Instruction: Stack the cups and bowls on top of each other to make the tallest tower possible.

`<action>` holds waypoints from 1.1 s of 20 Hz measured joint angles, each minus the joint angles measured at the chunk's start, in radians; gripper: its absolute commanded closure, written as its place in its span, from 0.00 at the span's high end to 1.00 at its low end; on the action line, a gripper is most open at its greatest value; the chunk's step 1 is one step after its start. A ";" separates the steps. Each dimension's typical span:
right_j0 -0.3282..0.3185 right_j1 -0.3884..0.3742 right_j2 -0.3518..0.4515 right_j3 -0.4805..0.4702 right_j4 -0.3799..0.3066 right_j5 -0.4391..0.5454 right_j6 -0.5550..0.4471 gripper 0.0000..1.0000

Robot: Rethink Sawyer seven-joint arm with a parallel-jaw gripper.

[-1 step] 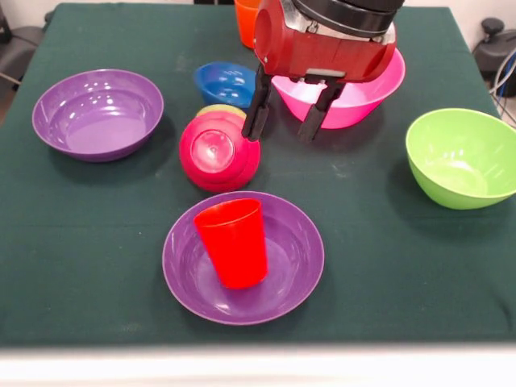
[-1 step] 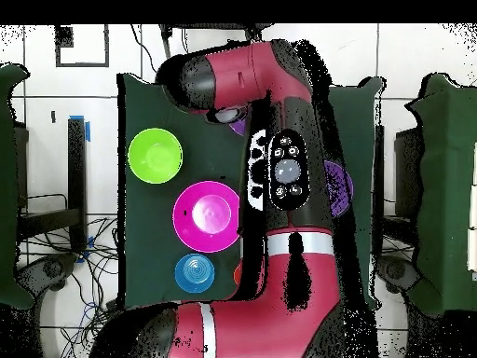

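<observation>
Two spread fingers of the empty hand (image 1: pixel 286 117) hang just right of the overturned crimson bowl (image 1: pixel 218 151), one fingertip overlapping it in the front view.

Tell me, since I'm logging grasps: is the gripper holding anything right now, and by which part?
Nothing is held. The gripper hangs open above the cloth, its jaws apart with part of the pink bowl showing between them, beside the upturned crimson bowl and in front of the pink bowl.

Orange cup (image 1: pixel 247 20) cut off, arm-hidden.
</observation>
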 measured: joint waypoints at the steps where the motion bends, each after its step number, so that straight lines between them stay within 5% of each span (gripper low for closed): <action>1: 0.000 0.002 0.000 -0.002 0.001 0.000 0.000 1.00; 15: -0.003 0.030 0.002 -0.026 0.033 -0.006 0.000 1.00; 22: -0.029 0.081 0.003 -0.021 0.038 -0.123 0.000 1.00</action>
